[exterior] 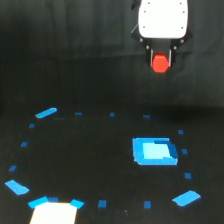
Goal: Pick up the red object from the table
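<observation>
Exterior view: a dark scene seen from above and in front, soft in focus.
Gripper: the gripper (160, 59) hangs below a white arm housing (163, 20) near the far edge of the table (75, 160), towards the exterior view's right. Its two short dark fingers (150, 56) stand either side of the load, closed against it.
Red object: the red object (160, 63) sits clamped between those fingers, its lower part showing below the fingertips. It appears to be held up off the black surface rather than resting on it. It looks stubby and rounded; blur hides which way its long axis runs.
Blue square patch: the blue square patch (154, 151) lies flat on the table nearer the front edge, well apart from the red object and roughly in line below it in the picture.
Tape marks: small blue tape marks (46, 113) ring the middle of the table.
White patch: a bright white patch (54, 213) sits at the front edge, left of centre.
</observation>
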### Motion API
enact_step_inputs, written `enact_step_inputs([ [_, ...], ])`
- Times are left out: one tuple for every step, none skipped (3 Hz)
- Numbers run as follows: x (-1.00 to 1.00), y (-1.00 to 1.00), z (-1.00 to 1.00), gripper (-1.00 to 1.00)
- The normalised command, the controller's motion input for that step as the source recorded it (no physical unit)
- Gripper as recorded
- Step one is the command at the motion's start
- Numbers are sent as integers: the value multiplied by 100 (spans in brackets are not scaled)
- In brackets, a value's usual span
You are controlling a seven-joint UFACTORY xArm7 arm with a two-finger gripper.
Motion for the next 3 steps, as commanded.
enact_step_inputs([
  [-7,-19,100,-92],
  [45,-21,100,-100],
  [19,-33,92,-100],
])
